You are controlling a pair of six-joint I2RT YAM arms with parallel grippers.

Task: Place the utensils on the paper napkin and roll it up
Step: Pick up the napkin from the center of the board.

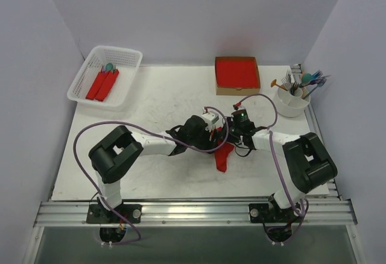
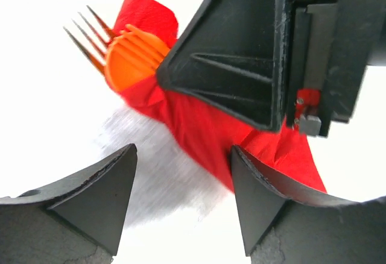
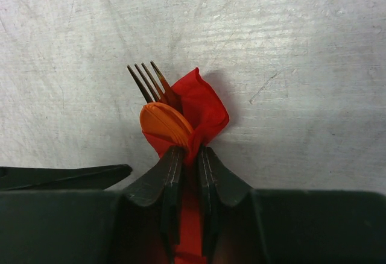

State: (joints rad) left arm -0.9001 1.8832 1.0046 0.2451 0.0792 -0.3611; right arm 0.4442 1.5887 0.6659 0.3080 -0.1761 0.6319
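The paper napkin (image 3: pixel 205 110) is a crumpled red roll wrapped round two utensils, an orange spoon (image 3: pixel 164 125) and a dark orange fork (image 3: pixel 151 80); their heads stick out of its end. My right gripper (image 3: pixel 190 150) is shut on the napkin roll just behind the spoon bowl. In the left wrist view the napkin (image 2: pixel 199 125), spoon (image 2: pixel 129 59) and fork (image 2: pixel 90 38) lie just ahead of my left gripper (image 2: pixel 184 152), which is open with only table between its fingers. From above, both grippers meet at mid-table, and the napkin's tail (image 1: pixel 223 158) trails toward the near edge.
A white basket (image 1: pixel 114 50) at the back left holds red rolls (image 1: pixel 102 85). A brown cardboard box (image 1: pixel 238 90) with a red stack sits at the back centre. A white cup (image 1: pixel 291 106) of spare utensils stands at the back right.
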